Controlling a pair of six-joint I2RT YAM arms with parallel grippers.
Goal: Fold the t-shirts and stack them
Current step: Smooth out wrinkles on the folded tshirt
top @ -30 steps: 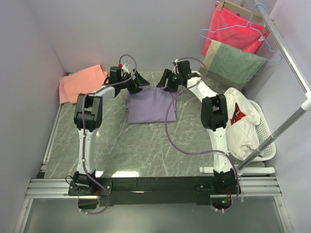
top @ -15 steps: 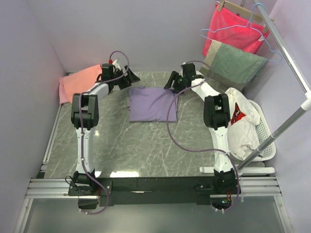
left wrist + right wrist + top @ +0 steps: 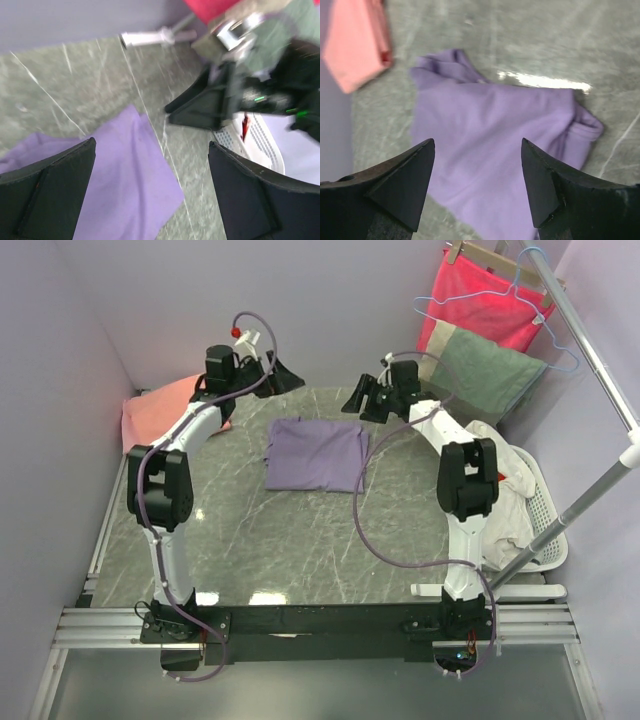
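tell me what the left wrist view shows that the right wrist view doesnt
Only the left wrist view: the right arm's fingers, the white laundry basket and a bit of red cloth. Only the right wrist view: the salmon-pink t-shirt at upper left. Both: the purple t-shirt lying on the marble table.

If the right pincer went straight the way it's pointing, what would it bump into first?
Most likely the purple t-shirt on the table, which fills the view straight ahead of the right pincer. The pink t-shirt lies off to one side. Depth is hard to judge.
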